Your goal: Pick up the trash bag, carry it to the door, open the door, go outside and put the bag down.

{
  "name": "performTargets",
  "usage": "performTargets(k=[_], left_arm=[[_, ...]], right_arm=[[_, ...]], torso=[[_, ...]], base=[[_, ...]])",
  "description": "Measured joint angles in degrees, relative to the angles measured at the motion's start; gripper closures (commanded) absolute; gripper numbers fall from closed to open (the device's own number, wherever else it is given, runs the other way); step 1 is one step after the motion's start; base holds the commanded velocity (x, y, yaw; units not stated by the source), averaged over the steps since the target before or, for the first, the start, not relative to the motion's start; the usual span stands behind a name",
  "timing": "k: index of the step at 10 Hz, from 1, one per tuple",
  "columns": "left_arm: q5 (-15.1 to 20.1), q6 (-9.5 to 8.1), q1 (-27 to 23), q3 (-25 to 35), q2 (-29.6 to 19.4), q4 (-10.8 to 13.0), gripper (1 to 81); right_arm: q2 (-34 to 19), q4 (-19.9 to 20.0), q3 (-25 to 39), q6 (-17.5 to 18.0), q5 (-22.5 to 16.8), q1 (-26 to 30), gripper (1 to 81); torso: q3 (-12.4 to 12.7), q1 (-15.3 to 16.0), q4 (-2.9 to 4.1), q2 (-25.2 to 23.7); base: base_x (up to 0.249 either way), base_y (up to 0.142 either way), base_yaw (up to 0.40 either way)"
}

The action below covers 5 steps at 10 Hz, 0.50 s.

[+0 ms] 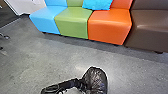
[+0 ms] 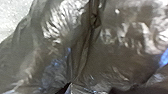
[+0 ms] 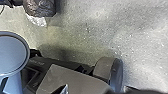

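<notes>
My left gripper (image 1: 81, 82) reaches in low in the head view and is shut on the black trash bag (image 1: 96, 78), which bulges out just beyond it. Shiny, creased plastic of the bag (image 2: 120, 57) lies close in front of the left wrist camera, gathered into folds. In the right wrist view the bag (image 3: 40, 7) appears smaller, at the end of the left arm and apart from the right arm.
A row of blue (image 1: 47, 18), green (image 1: 73, 22), orange (image 1: 108, 25) and brown (image 1: 150, 30) seats stands ahead on the grey floor (image 1: 45, 60). A bright blue cushion (image 1: 97, 4) rests on them. The robot's base (image 3: 72, 77) shows in the right wrist view.
</notes>
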Motion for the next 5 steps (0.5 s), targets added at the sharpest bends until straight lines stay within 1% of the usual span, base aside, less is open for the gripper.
performTargets(k=[1, 3, 4, 5], left_arm=[[0.0, 0.0, -0.46, 0.0, 0.0, -0.06, 1.0], [0.09, 0.0, -0.8, -0.17, -0.01, 0.0, 1.0], [0.2, -0.02, -0.72, -0.17, -0.09, 0.05, 1.0], [0.24, -0.2, -0.66, -0.17, -0.15, 0.1, 81.1]], right_arm=[[0.02, 0.02, 0.0, 0.0, 0.16, 0.22, 1.0], [-0.28, 0.02, 0.02, 0.0, 0.24, 0.33, 1.0], [-0.01, 0.06, 0.07, 0.0, 0.38, 0.34, 1.0], [-0.06, 0.04, 0.09, 0.01, 0.41, 0.37, 1.0]], torso=[[-1.58, 0.02, 0.0, 0.0], [-2.49, 0.02, 0.0, 0.02], [-2.47, 0.05, 0.0, 0.04], [-2.47, 0.05, 0.0, 0.04]], base=[[0.0, 0.0, 0.0], [0.0, 0.0, 0.0], [0.0, 0.0, 0.0], [0.0, 0.0, 0.0]])
